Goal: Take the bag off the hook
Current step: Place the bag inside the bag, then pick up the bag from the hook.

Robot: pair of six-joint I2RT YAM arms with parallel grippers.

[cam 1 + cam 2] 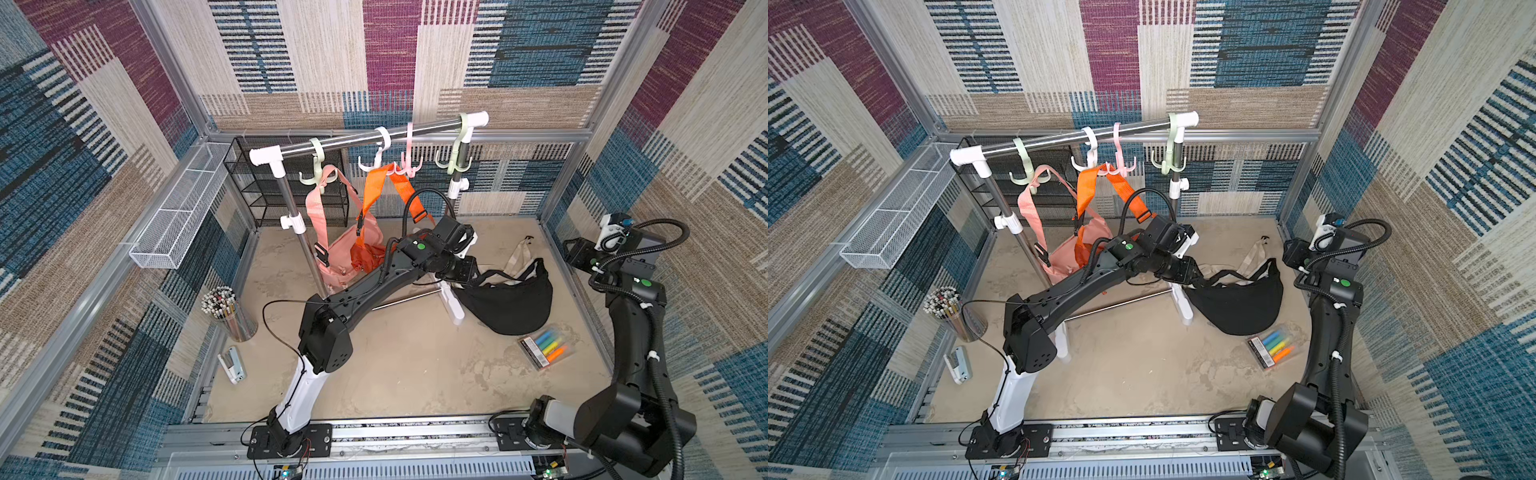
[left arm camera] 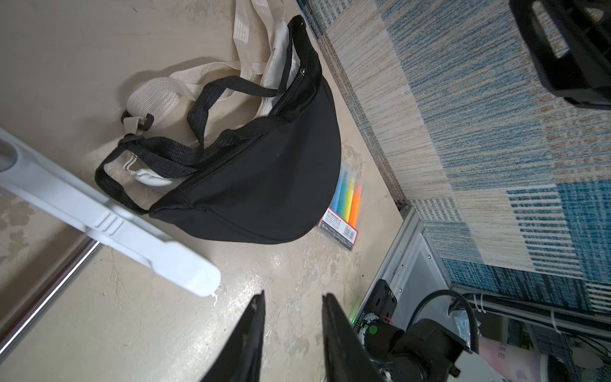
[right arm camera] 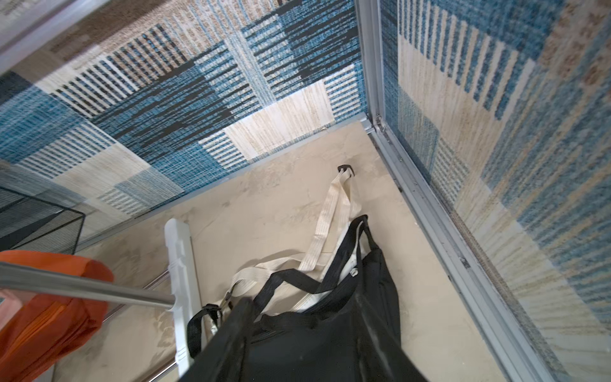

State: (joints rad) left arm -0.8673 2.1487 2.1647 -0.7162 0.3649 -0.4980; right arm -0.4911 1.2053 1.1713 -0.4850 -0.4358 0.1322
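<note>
Lying on the desk (image 1: 415, 374), the black bag (image 1: 511, 307) touches neither gripper (left gripper (image 2: 292, 296) and right gripper (image 3: 307, 307) both stand open and empty).

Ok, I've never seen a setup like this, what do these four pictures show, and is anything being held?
A left robot arm and a right robot arm stand in a carpet-walled booth. Two pictures look down from overhead, nearly the same view; the other two come from a camera on each wrist. A rack carries hooks; a pink bag and an orange bag hang from them. On the tabletop lie a black bag partly over a cream bag, a highlighter pack and a pencil cup. The left gripper is open and empty, close to the black bag. The right gripper is open and empty too.
</note>
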